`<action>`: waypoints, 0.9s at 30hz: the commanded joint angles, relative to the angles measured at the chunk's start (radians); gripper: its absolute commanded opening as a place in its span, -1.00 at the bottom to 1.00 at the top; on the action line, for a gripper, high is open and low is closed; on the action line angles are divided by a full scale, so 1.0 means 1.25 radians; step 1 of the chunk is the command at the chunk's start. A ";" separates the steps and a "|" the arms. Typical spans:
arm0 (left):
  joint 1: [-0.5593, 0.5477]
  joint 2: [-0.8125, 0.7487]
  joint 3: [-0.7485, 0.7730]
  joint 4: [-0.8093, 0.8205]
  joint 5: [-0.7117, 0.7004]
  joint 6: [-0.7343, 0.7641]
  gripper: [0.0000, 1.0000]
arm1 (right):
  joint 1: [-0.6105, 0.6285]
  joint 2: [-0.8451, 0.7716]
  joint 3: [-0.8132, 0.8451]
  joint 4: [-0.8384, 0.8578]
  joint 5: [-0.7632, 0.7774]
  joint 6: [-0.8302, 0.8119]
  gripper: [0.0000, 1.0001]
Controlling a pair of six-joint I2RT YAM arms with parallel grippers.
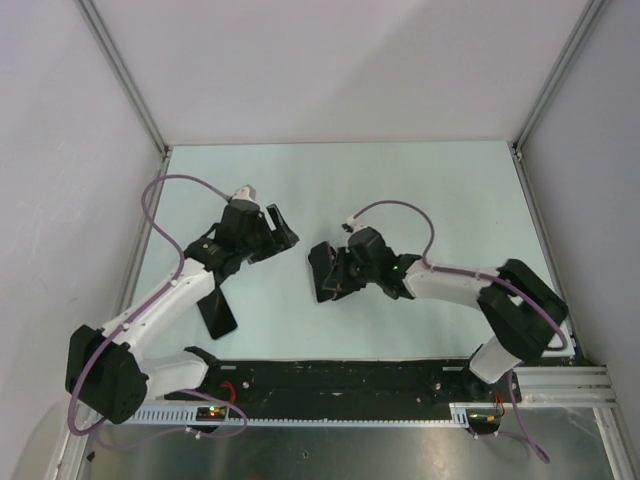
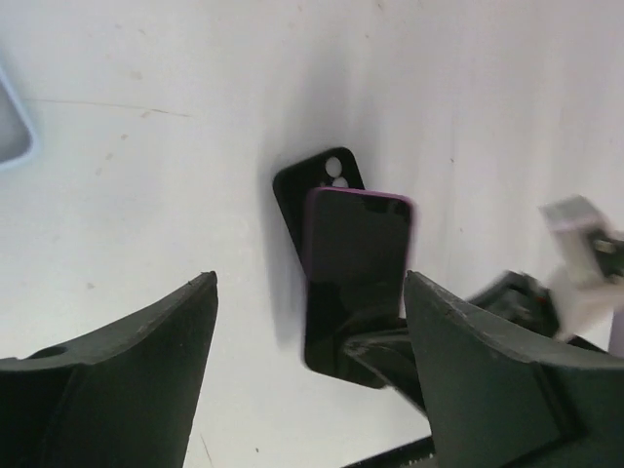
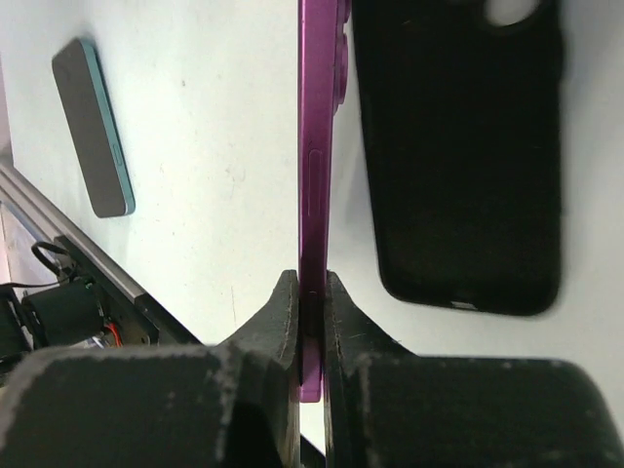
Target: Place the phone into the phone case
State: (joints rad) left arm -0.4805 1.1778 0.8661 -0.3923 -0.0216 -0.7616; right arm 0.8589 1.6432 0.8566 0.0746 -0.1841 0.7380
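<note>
In the right wrist view, my right gripper (image 3: 312,285) is clamped hard across the thickness of the phone (image 3: 317,146). It pinches front and back near one short end, so the slab is turned on edge and runs straight away from my fingers. The phone is slim, with a glossy purple frame, side buttons and a raised camera bump toward the far end. I judge it stiff, smooth and slippery, with fair weight for its size. Held this far from its middle it could pivot between the pads, so a hold nearer the centre would be steadier.

Just beside this gripper, on the right of that view, a black case (image 3: 458,175) lies flat with a camera cut-out at its far end. Well off to the gripper's other side lies another phone, a pale-blue rim round a dark slab.

In the left wrist view, the phone's dark face rises from the right gripper, in front of the black case. My left gripper (image 2: 310,283) has its jaws spread wide and holds nothing.

In the top view, the left gripper hangs near the right gripper without touching it, above the table (image 1: 400,190). The other phone lies left of the right gripper and nearer the bases, under my left arm. I cannot pick the held phone out there.
</note>
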 commanded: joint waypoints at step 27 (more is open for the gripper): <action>-0.244 0.451 0.208 -0.043 -0.286 -0.089 -0.03 | -0.168 -0.409 -0.025 -0.359 0.207 -0.136 -1.00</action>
State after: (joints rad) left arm -0.7746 1.7252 1.0958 -0.4500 -0.3176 -0.8642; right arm 0.6605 1.1713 0.8154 -0.4038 0.0547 0.5900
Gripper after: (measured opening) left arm 0.499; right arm 0.077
